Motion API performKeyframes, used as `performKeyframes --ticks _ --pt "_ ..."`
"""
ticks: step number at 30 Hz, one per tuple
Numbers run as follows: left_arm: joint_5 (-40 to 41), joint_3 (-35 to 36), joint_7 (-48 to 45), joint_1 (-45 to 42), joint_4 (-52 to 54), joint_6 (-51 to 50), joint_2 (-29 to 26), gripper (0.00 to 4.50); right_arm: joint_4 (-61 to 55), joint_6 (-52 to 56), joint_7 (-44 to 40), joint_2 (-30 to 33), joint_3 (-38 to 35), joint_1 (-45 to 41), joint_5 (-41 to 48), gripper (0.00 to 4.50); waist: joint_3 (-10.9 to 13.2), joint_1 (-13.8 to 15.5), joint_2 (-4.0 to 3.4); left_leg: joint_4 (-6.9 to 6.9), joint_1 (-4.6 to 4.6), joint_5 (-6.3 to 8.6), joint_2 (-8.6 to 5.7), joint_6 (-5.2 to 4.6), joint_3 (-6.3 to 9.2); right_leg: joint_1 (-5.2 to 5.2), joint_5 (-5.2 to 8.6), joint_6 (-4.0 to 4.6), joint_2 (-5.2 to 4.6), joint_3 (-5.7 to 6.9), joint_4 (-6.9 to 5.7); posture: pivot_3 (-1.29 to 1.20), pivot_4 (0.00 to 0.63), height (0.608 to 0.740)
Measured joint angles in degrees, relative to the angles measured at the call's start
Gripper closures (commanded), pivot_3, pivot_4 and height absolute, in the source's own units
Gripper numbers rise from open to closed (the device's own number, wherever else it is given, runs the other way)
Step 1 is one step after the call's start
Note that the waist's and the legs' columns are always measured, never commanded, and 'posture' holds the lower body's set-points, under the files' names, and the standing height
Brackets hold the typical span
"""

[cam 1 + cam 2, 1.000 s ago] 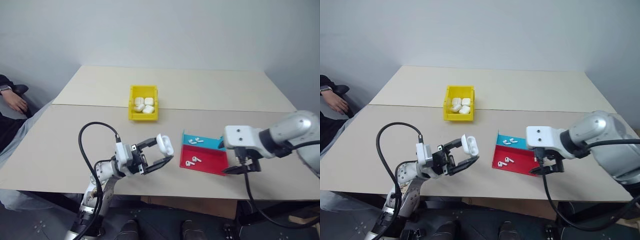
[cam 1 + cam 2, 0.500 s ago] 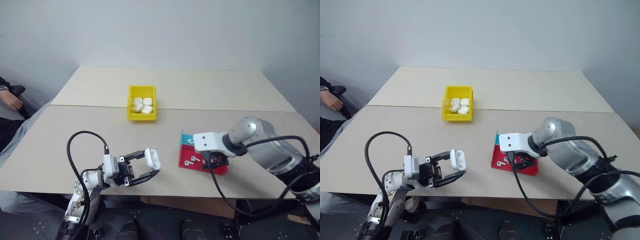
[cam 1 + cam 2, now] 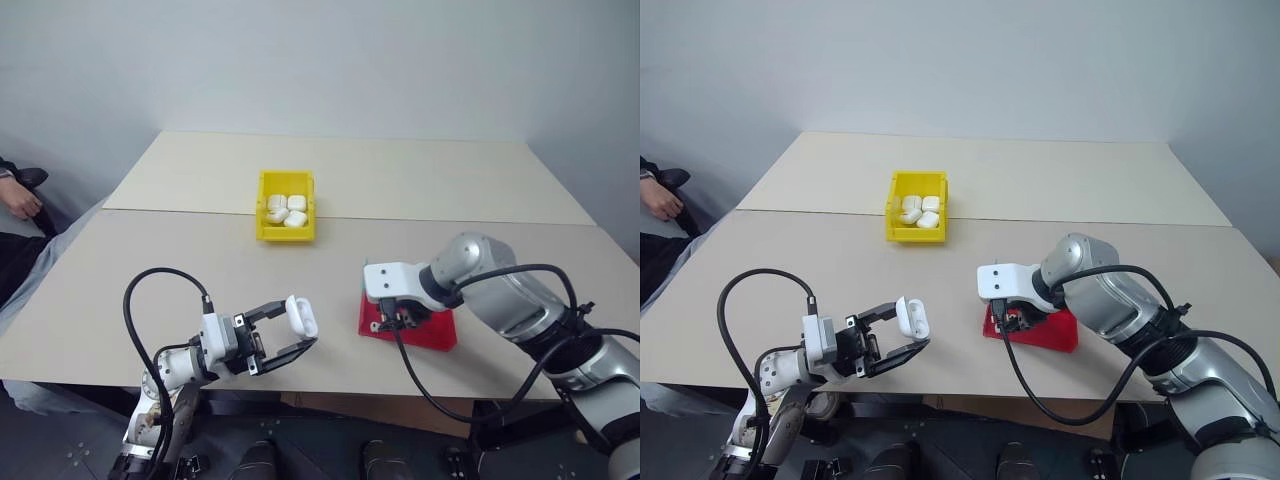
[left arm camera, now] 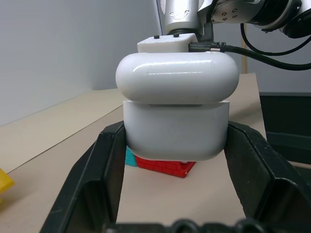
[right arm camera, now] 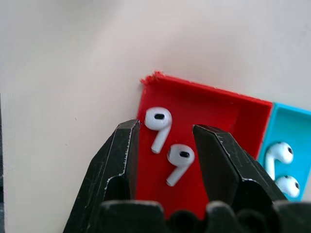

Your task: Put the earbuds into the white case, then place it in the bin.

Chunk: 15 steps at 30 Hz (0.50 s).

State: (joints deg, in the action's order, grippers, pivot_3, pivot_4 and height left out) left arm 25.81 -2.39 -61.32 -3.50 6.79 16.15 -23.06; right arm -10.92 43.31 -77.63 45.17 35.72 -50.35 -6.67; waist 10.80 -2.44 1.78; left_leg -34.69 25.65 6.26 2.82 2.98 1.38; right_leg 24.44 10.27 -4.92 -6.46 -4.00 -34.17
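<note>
My left gripper is shut on the white case, held above the table's front edge with its lid hinged up; the wrist view shows the case clamped between both black fingers. The right gripper points down over the red half of the tray. Its fingers stand apart, straddling two earbuds that lie on the red floor without touching them. Two more earbuds lie in the blue half. The yellow bin sits farther back at the middle.
Several white cases lie inside the bin. A person's hand rests at the far left edge. Black cables loop from both wrists. A seam crosses the beige table behind the bin.
The right gripper has swung left and sunk from beside the tray to over its red half, and its jaws have narrowed. The left gripper has drifted a little left and down with the case.
</note>
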Motion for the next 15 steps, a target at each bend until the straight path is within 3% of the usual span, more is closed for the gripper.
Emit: performKeyframes --ticks 15 --pt "-1.04 -0.05 4.07 2.07 4.64 -6.45 -2.50 1.75 3.68 1.16 0.24 -3.09 2.70 -0.09 -1.42 2.34 0.00 -0.05 -0.01 0.05 0.37 0.00 0.02 0.00 -0.01 0.45 -0.03 0.05 0.02 0.00 -0.04 0.00 0.150 0.740"
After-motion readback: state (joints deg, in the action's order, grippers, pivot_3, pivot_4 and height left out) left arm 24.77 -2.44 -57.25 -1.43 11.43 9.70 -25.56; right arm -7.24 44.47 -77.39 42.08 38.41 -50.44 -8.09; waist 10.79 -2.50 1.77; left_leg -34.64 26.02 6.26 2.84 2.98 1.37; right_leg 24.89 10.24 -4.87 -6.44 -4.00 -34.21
